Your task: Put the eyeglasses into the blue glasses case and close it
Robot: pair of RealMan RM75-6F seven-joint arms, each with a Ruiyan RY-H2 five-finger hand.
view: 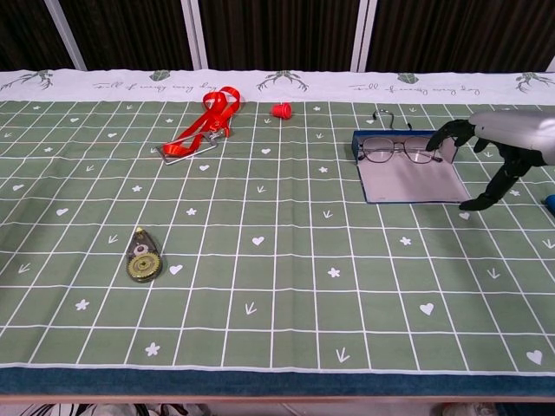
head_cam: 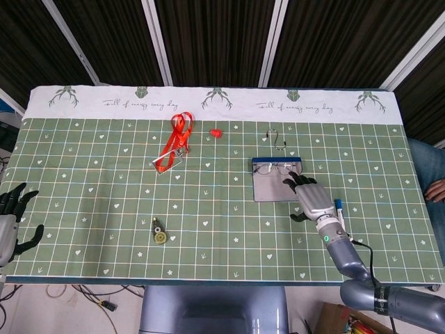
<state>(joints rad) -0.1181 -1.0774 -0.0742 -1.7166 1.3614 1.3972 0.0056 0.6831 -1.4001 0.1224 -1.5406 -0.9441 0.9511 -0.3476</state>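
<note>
place: lab-like robot test station | evidence: tablecloth-covered table (head_cam: 83, 202), dark panelled wall (head_cam: 208, 42)

matt cloth table cover (view: 260, 286), glossy metal-look robot hand (head_cam: 311, 199)

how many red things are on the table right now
2. A red lanyard lies at the far left-centre of the table, and a small red cap sits just right of it. Nothing else red is on the table.
</note>
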